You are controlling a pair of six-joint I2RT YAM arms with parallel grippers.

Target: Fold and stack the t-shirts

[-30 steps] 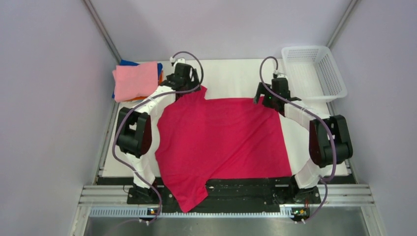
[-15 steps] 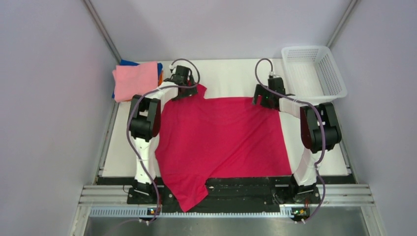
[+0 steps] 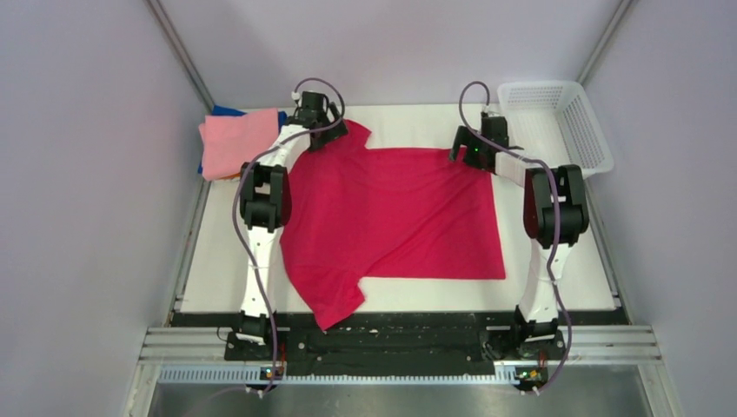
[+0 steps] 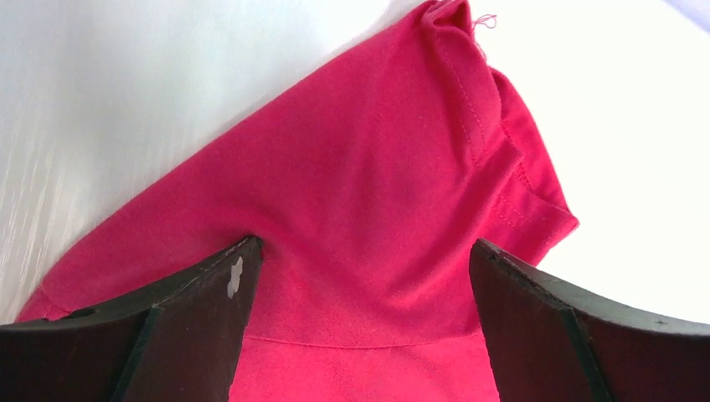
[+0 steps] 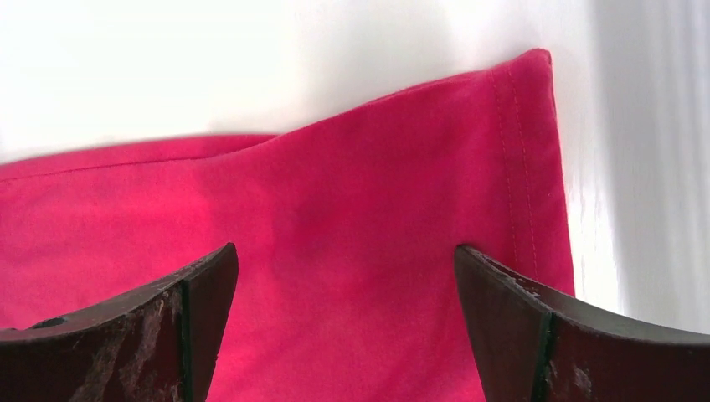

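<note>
Red shirt [image 3: 391, 217]: spread flat across the middle of the desk [image 3: 408, 122], filling the centre of the top view, with sleeves at the left and a straight bottom edge at the right.
Left end effector [image 3: 326, 135]: upper left of centre, down on the far sleeve [image 3: 352, 135]. Spread wide in the left wrist view [image 4: 360, 251], with red cloth lying between the fingers. Left fingertip [image 4: 239, 260] touching the cloth, with a crease running from it.
Right end effector [image 3: 467, 156]: upper right of centre, at the far right corner of the red shirt. Also spread wide in the right wrist view [image 5: 347, 255], with flat cloth between the fingers and the stitched hem [image 5: 527, 151] at the upper right.
Near sleeve [image 3: 335, 300]: lower left of the shirt, lying on the desk and reaching a little past its bottom edge.
Pink shirt [image 3: 235, 139]: folded, upper left corner of the desk, just beside the left arm and apart from the red shirt.
Blue shirt [image 3: 228, 110]: under the pink shirt, with only an edge showing at the top.
Basket [image 3: 591, 148]: white mesh, upper right of the frame, near the right end effector but apart from it.
</note>
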